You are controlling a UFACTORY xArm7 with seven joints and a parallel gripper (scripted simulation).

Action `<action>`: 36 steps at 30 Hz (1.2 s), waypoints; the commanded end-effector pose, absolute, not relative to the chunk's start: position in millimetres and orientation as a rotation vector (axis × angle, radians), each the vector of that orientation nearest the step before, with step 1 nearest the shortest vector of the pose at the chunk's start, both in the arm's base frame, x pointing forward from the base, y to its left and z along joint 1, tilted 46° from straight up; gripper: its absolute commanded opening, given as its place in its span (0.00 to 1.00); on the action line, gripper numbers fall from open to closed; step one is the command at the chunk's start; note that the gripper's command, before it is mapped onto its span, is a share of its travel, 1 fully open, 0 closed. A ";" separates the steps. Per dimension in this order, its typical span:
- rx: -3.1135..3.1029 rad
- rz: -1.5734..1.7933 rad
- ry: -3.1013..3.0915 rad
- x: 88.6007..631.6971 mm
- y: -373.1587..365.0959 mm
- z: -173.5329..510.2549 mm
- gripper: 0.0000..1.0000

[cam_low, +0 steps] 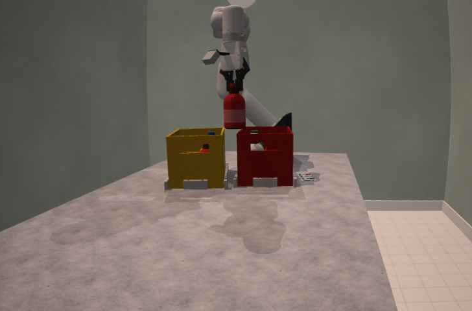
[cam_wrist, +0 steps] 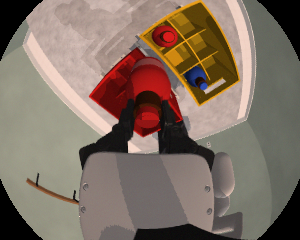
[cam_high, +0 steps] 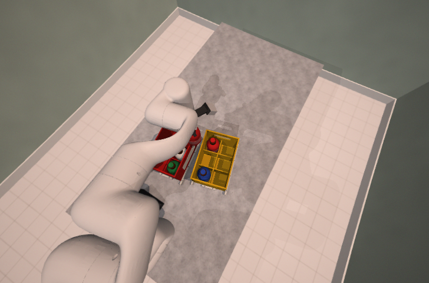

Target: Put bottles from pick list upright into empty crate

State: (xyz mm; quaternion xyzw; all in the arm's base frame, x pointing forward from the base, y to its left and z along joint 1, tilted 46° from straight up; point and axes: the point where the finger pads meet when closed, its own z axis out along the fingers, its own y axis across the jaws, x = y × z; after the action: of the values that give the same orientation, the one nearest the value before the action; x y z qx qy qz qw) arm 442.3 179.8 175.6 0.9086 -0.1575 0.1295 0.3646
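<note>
My gripper (cam_low: 235,86) (cam_wrist: 147,107) is shut on the neck of a red-label bottle (cam_high: 195,135) (cam_low: 234,109) (cam_wrist: 149,80). It holds the bottle upright in the air, over the gap between the two crates and by the red crate's near rim. The yellow crate (cam_high: 197,162) (cam_low: 194,164) (cam_wrist: 224,50) holds a red bottle (cam_high: 213,143) (cam_wrist: 165,35) and a blue bottle (cam_high: 203,173) (cam_wrist: 196,79). The red crate (cam_high: 161,133) (cam_low: 264,164) (cam_wrist: 107,87) holds a green-capped bottle (cam_high: 172,167) (cam_low: 254,131) and a white one (cam_high: 180,154) (cam_low: 257,146). The pick list (cam_low: 306,176) lies beside the red crate; its lines are too small to read.
Grey blocks (cam_low: 195,184) sit at the feet of both crates. My arm covers much of the red crate in the top view. The grey table top (cam_low: 207,256) stretches wide in front of the crates, with a tiled floor (cam_low: 427,256) beyond its edge.
</note>
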 end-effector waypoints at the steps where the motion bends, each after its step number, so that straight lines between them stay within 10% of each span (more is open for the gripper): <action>1: 2.340 0.338 -0.402 442.2 188.2 170.1 0.00; 36: 2.340 0.338 -0.402 436.9 223.8 133.7 0.00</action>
State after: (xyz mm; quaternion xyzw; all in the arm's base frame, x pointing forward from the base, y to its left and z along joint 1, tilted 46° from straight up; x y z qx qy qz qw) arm 436.4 221.6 132.7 0.9086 -0.1569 0.1293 0.3648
